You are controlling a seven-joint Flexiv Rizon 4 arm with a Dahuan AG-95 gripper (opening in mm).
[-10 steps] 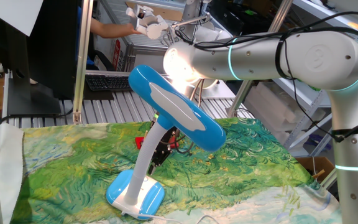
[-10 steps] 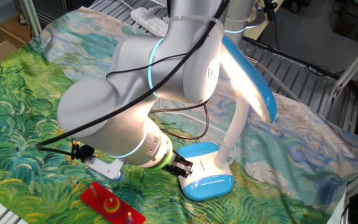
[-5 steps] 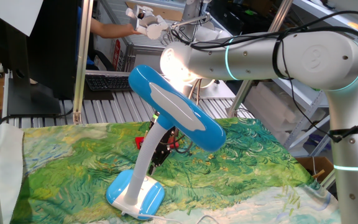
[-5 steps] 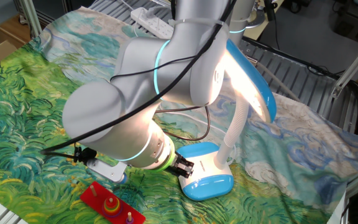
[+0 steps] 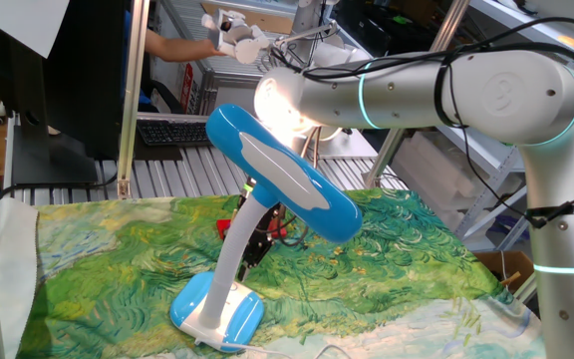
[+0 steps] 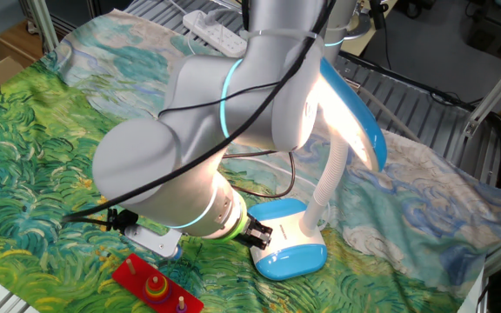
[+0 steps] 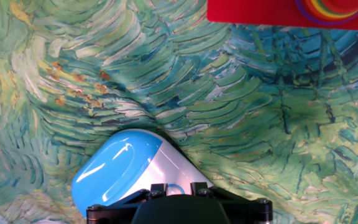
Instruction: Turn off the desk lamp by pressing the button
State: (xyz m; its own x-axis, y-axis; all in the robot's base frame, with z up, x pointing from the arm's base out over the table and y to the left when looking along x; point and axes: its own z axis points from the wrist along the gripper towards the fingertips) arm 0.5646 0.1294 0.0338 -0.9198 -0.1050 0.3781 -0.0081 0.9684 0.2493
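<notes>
Desk lamp point(image 6: 342, 130) base just under the tool point(image 6: 259, 235) (fingertip state impossible to tell), head lit.

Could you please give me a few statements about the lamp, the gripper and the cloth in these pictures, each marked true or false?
1. The desk lamp is lit. True: its head throws bright light onto the arm.
2. The gripper is at the lamp's head. False: it is down at the lamp's base.
3. The lamp stands on a painted green and blue cloth. True.
4. The lamp's neck is black. False: it is white.
5. A red board with coloured rings lies on the cloth near the arm. True.
</notes>
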